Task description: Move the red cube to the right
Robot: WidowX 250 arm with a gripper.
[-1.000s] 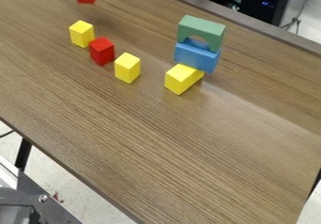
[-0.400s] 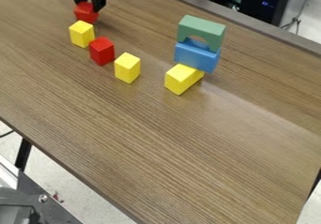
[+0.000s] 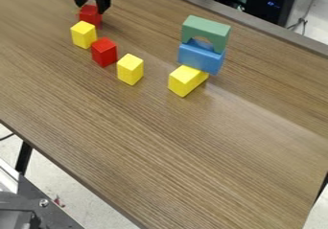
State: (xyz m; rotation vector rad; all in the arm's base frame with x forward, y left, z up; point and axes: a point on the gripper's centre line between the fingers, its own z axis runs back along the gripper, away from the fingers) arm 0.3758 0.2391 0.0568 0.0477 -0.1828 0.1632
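Observation:
At the top left the black gripper [image 3: 91, 6] hangs low, open, with its fingers apart just above and around the top of a red cube [image 3: 90, 17]. That cube stands upright on the table, directly behind a yellow block [image 3: 83, 35] that hides its lower left part. A second red cube [image 3: 104, 52] stands in front, between the first yellow block and another yellow block [image 3: 130, 69].
Right of the row, a yellow block [image 3: 186, 81] lies by a blue block [image 3: 201, 57] with a green arch [image 3: 205, 31] on it. The wooden table's [image 3: 173, 151] far edge runs behind them.
The gripper came down into view with the rear red cube, lowering it to the table behind the yellow block. Its fingers have since spread, and the cube has straightened from its tilt.

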